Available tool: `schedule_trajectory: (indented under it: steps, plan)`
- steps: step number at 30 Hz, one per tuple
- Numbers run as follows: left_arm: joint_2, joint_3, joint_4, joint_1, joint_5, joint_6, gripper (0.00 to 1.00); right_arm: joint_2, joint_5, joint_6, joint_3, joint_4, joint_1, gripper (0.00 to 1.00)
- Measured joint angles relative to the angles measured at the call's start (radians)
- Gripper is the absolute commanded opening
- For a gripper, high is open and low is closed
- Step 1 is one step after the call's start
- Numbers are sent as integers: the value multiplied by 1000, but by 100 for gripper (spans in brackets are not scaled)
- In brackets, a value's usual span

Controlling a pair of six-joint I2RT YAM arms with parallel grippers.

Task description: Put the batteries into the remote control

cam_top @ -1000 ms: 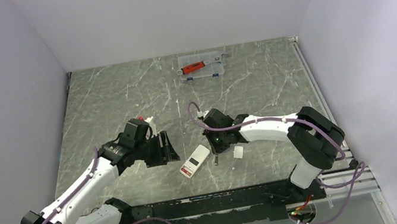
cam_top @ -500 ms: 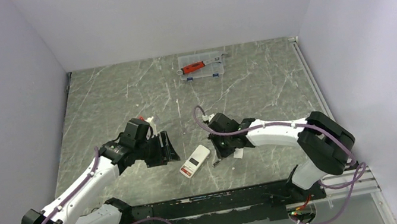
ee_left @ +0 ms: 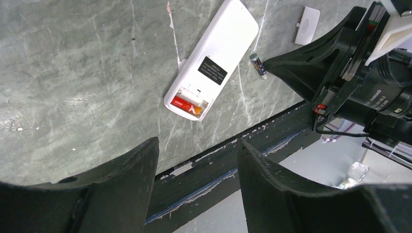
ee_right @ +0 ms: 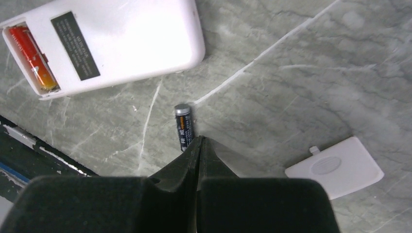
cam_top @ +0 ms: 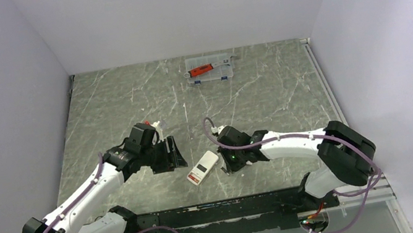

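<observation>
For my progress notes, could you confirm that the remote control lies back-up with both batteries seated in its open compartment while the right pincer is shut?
Not quite: only one battery is seated. The right wrist view shows the second battery loose on the table beside the remote control, by the tips of the shut right pincer. The rest holds.

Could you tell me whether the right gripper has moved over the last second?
Yes: in the top view the right gripper has slid toward the near edge of the table, alongside the remote, which has not moved.
</observation>
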Motion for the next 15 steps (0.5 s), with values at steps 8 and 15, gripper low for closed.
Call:
schedule_trajectory:
  steps: [8,15]
  plan:
    - [0,-21,4,0,3,-4,65,-14,43,23,-4,-23,42,3]
    - [0,-24,6,0,3,-4,65,-73,108,27,2,-86,42,19]
